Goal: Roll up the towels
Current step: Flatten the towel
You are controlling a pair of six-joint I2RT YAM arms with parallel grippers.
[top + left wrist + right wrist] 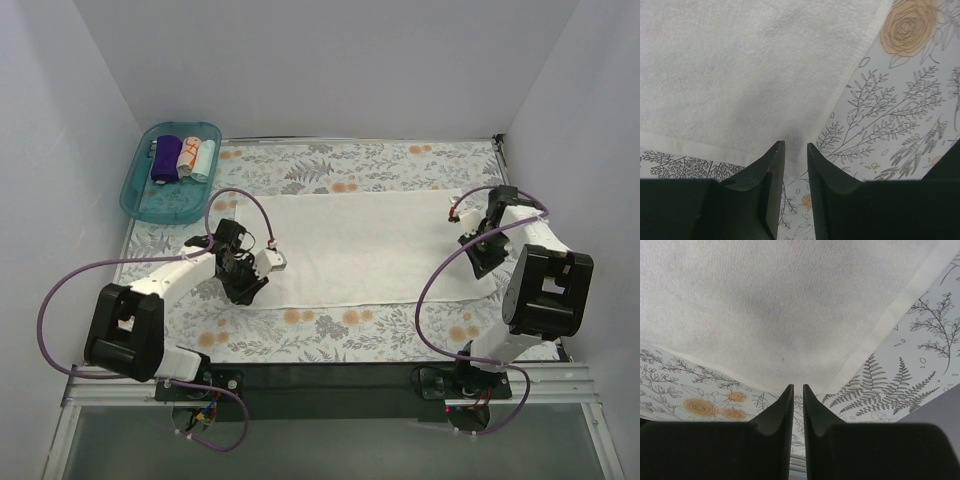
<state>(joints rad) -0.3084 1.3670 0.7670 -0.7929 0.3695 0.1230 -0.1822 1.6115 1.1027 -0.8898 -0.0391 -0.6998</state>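
the jaws of the left gripper (794,147) stand drawn close with only a narrow gap, and a corner of the white towel (350,245) reaches in between the tips, but they are still open and do not hold it yet. the jaws of the right gripper (797,387) are almost pressed together, and another corner of the same towel ends exactly at their tips, but i judge this one does not hold the cloth yet either. the towel lies spread flat in the middle of the top view, on the floral sheet (330,165). the left gripper is at its lower left corner and the right gripper is at its right end. i think the two arms mean to take one corner each because a soft wide cloth needs two holds to stay straight, so the edge can be turned over evenly and the roll does not come out crooked. in the upper left of the top view a teal tray (128,190) keeps three small rolls side by side: a dark purple roll (165,158), a white-orange roll (186,157) and a pale teal roll (204,158). they sit there probably as finished pieces, away from the working area. i can read no brand, label or writing anywhere; the orange marks on the middle roll are too small to tell.
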